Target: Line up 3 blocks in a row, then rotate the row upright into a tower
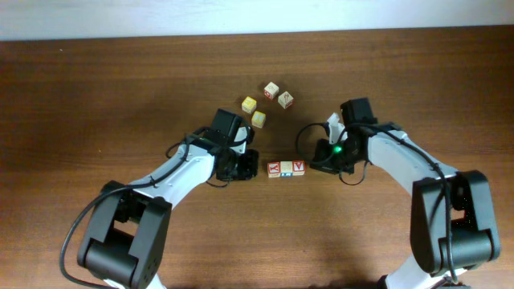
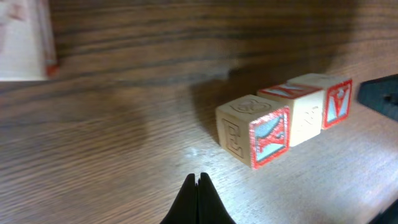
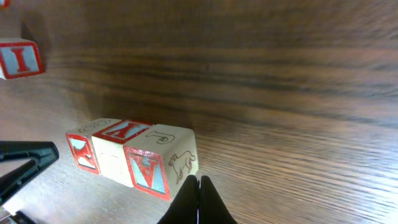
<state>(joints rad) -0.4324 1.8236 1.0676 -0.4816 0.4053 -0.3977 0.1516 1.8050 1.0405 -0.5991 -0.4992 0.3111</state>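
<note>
Three blocks (image 1: 286,168) on table (image 1: 96,80), centre, in touching left-right row. Left gripper (image 2: 199,186) near row's left end, apart. Right gripper (image 3: 199,186) just beside right end. Behind row, apart: nearest loose cube (image 1: 259,120); second cube (image 1: 249,104) just behind-left of it; third cube (image 1: 285,99) further right; fourth cube (image 1: 271,90) just behind-left of third.

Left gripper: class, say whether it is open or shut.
Shut. The left gripper has its fingertips pressed together with no gap, holding nothing; the row of letter blocks lies just ahead.
</note>
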